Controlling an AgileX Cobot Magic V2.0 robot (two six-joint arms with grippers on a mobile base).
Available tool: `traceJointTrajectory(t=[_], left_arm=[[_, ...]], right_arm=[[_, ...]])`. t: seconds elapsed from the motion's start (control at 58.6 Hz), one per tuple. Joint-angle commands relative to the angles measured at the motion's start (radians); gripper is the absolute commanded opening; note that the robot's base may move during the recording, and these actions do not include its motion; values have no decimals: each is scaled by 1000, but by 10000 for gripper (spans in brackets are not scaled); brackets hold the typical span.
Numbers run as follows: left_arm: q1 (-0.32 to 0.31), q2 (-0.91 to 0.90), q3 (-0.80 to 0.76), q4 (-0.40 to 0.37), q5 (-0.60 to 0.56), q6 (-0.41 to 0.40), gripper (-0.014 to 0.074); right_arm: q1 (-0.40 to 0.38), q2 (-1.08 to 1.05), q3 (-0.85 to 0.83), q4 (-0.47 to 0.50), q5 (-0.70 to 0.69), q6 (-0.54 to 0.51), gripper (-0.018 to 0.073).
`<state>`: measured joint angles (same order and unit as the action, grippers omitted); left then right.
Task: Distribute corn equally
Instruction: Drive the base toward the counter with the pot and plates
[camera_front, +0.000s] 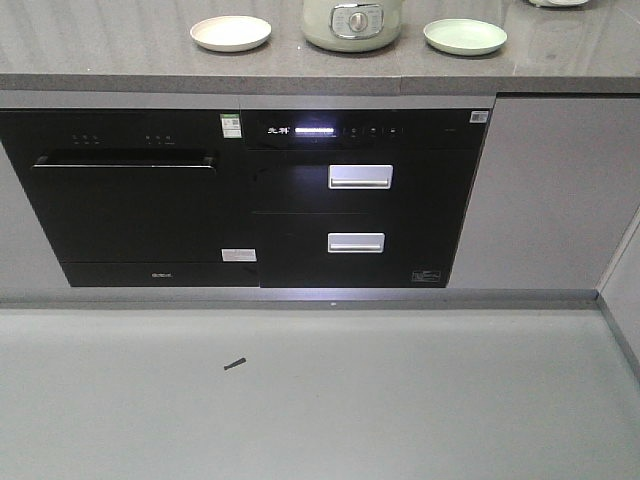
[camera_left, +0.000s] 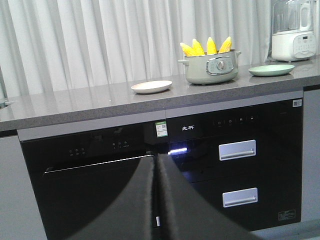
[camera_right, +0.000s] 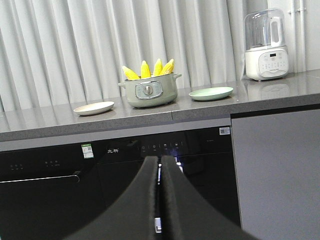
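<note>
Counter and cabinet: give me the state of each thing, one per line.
corn: four cobs upright in the pot, none plated.
pot: lid off, holding the corn.
white plate: empty.
green plate: empty.
upper drawer: closed.
lower drawer: closed.
display: lit.
left claw: shut, empty.
right claw: shut, empty.

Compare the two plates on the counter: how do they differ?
The cream plate is off-white; the green plate is pale mint. The cream plate lies left of the pot, the green plate right of it. Both are round, shallow and empty on the grey counter; the corn stands in the pot.
</note>
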<state>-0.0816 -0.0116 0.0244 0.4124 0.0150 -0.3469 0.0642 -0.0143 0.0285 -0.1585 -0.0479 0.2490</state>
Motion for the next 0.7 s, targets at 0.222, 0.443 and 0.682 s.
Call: traceJointTrajectory(t=[0.222,0.443,0.682], left_arm=[[-1,-14,-29,-2,-69,-6,-6],[-1,-14,-29,-2,-69,-6,-6],[-1,-14,-29,-2,-69,-6,-6]], right_arm=[[-5,-4,18,-9,-72,-12,-2],[-5,-4,18,-9,-72,-12,-2],[-5,-4,18,-9,-72,-12,-2]])
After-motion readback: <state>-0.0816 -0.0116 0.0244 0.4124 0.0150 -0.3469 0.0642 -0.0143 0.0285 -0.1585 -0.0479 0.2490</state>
